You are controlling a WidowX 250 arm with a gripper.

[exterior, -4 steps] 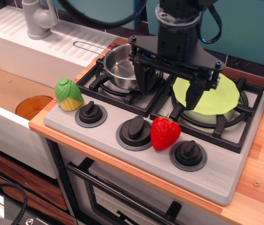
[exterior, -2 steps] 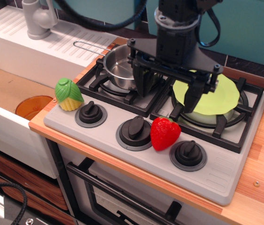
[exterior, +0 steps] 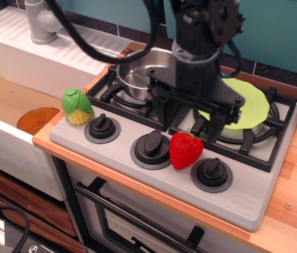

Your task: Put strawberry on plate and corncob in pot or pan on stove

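Two fingers of the gripper [exterior: 188, 118] hang spread and empty above the stove [exterior: 254, 197], just behind the strawberry [exterior: 185, 150]. Strawberry stands at the stove's front edge between two knobs, leaf top up and back, long axis near upright. Judged light, rigid, glossy and slippery; grip across its widest middle. Plate [exterior: 251, 105] rests on the right burner, pot [exterior: 138, 76] on the left. Corncob [exterior: 77, 106] sits at the stove's front left corner, husk uppermost.

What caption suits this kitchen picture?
Open claw hovers above a strawberry on the stove, plate behind.
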